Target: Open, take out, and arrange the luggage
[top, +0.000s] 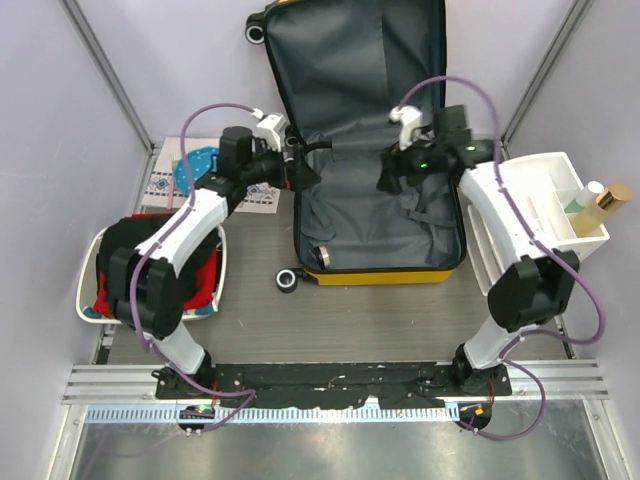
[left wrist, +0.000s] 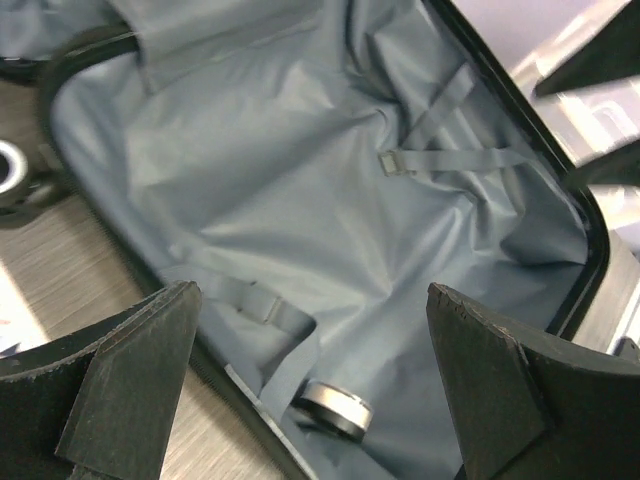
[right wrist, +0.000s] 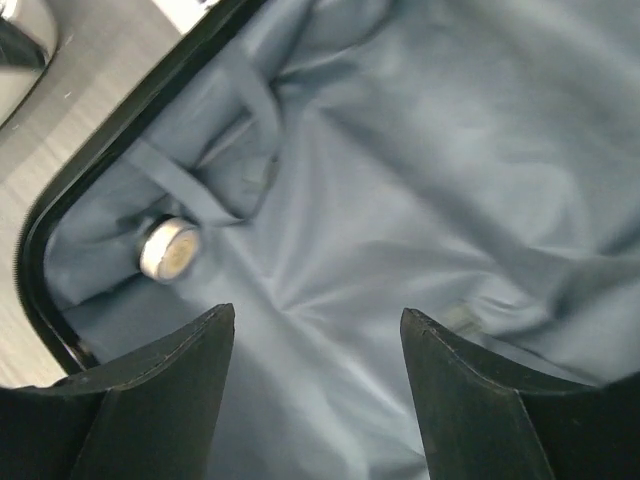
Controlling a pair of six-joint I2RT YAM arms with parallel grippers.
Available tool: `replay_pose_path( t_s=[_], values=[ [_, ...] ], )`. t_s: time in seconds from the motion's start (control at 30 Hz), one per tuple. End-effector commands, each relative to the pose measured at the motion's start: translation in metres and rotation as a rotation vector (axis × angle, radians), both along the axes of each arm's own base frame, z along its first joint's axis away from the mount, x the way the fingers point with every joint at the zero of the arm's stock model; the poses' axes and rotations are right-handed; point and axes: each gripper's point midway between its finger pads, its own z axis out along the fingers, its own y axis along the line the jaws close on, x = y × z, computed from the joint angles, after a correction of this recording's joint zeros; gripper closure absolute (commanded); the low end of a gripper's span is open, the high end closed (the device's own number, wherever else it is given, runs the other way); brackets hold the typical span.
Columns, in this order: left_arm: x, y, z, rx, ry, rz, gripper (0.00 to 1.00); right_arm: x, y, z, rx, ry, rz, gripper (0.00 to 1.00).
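Overhead view of a table (top: 400,325) with the luggage (top: 385,215), a yellow hard-shell suitcase, lying open at its middle. Its lid (top: 355,60) stands up at the far side, so the grey-lined lower half is exposed for reaching in.

The left claw (top: 298,168) hovers at the suitcase's left rim, its jaws spread wide and empty. The right claw (top: 388,178) hangs over the suitcase's right half, its jaws also apart with nothing between them. Both wrist cameras look down into the lining, which suggests the arms are looking for what remains inside.

One small round silver-topped tin (top: 322,256) lies in the suitcase's front-left corner, right beside a loose packing strap (left wrist: 250,298). One of the suitcase's own wheels sticks out just outside that same corner.

Left of the suitcase, a white basket (top: 84,285) holds red and black cloth. To its right, a white drawer unit (top: 530,200) holds bottles (top: 600,205); both are likely places for arranging things. The tin looks like the next item to lift, and the strap could snag it.
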Motion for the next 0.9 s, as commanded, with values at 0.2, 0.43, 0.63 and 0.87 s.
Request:
replay_pose_path(
  t_s=[0.2, 0.43, 0.63, 0.87],
  values=[
    [0.024, 0.097, 0.014, 0.034, -0.009, 0.397, 0.0, -0.014, 0.131, -0.116, 0.059, 0.27, -0.013, 0.27],
    [0.01, 0.107, 0.011, 0.04, 0.0, 0.418, 0.0, -0.031, 0.171, -0.15, 0.004, 0.3, 0.083, 0.26],
    [0.005, 0.12, 0.003, 0.055, 0.022, 0.443, 0.0, -0.058, 0.183, -0.162, -0.012, 0.345, 0.142, 0.25],
    [0.002, 0.118, -0.002, 0.036, 0.041, 0.426, 0.01, -0.084, 0.184, -0.176, -0.051, 0.385, 0.181, 0.23]
  ],
)
